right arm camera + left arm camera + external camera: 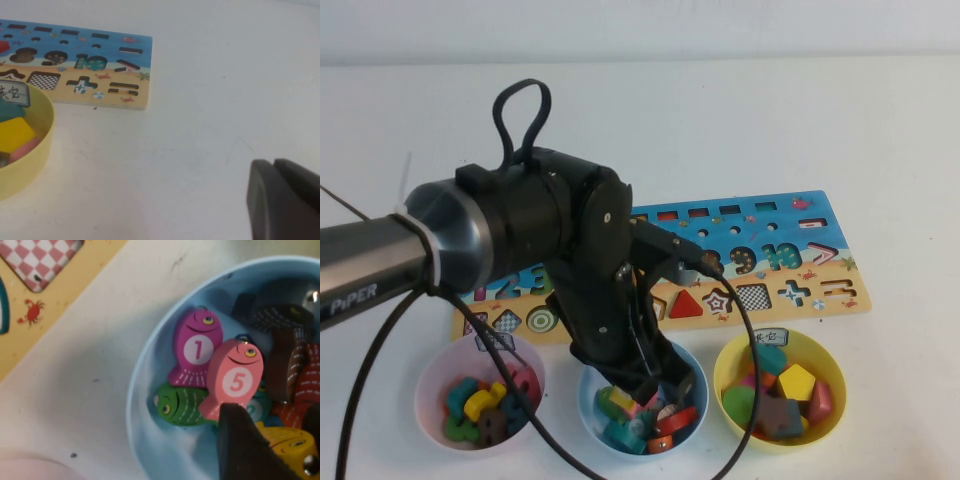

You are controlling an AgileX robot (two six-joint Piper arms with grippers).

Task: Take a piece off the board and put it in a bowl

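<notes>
1 white table [820,120]: L gripper [658,385] in blue bowl [583,408], unclear; R gripper [274,170] closed above.

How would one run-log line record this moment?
left hand: in blue bowl | yellow piece: at left hand | right hand: shut, over table | board: behind blue bowl

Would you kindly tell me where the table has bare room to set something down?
Bare table lies behind the board and right of the yellow bowl. The bowl row is crowded: left pincer over the blue bowl; right pincer rests aside.
</notes>
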